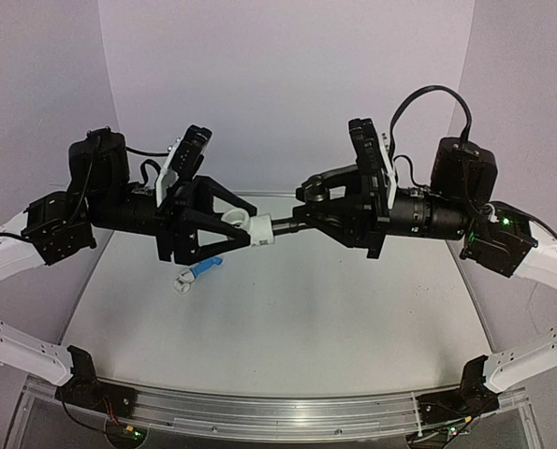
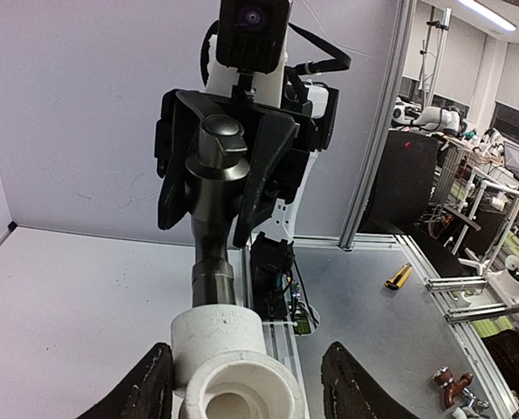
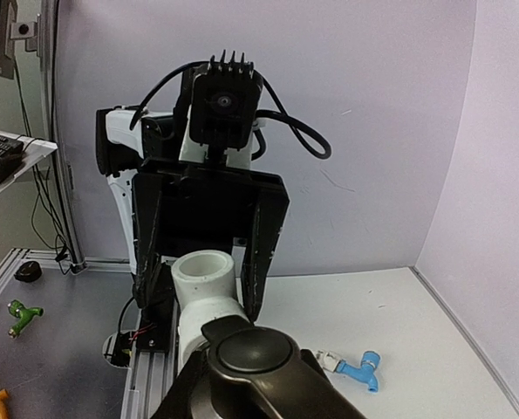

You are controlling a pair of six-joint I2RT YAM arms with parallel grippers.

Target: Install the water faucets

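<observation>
A dark silvery-grey metal faucet (image 1: 285,224) hangs level above the table, its threaded end inside a white pipe fitting (image 1: 250,227). My right gripper (image 1: 304,210) is shut on the faucet's body (image 2: 214,218); its rounded head (image 3: 250,358) fills the bottom of the right wrist view. My left gripper (image 1: 245,227) stands open around the fitting (image 2: 220,345), with a clear gap on one side between the finger (image 2: 351,384) and the fitting. The light blue faucet (image 1: 201,270) lies flat on the table below the left gripper, also seen as a blue faucet (image 3: 362,369) in the right wrist view.
The pale table (image 1: 287,318) is enclosed by lilac walls at the back and sides. An aluminium rail (image 1: 278,412) runs along the near edge between the arm bases. Off the table lie a yellow tool (image 2: 398,277) and a green fitting (image 3: 22,314).
</observation>
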